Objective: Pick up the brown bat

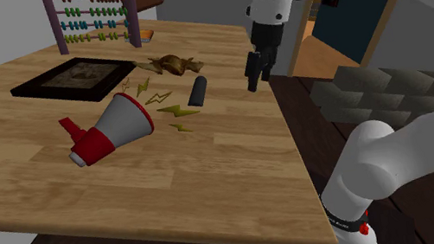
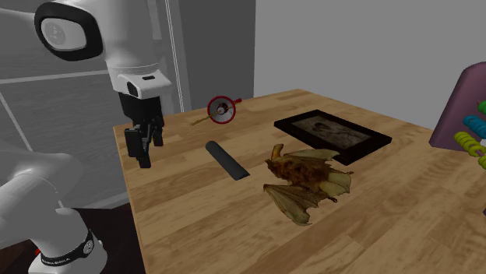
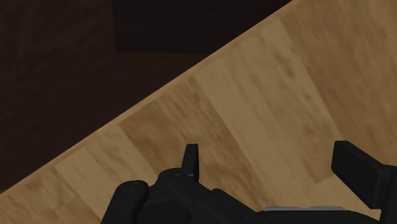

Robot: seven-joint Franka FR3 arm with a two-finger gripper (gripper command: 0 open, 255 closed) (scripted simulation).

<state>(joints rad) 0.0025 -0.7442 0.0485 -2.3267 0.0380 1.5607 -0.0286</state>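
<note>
The brown bat [image 1: 170,63] [image 2: 304,183] lies flat on the wooden table [image 1: 239,166] with its wings spread, beside a dark framed picture [image 1: 74,79] [image 2: 331,134]. My gripper [image 1: 256,72] [image 2: 144,152] [image 3: 273,165] hangs open above the table's edge, well apart from the bat and on the shoulder view's right of it. Nothing is between the fingers [image 3: 191,159]; below them I see bare wood and the table's edge. A black bar [image 1: 198,90] [image 2: 227,159] lies between the gripper and the bat.
A red and white megaphone [image 1: 111,127] [image 2: 221,109] lies on its side with small yellow bolts around it. An abacus [image 1: 96,16] stands at the table's far end. Dark floor [image 3: 57,76] shows beyond the table's edge under the gripper.
</note>
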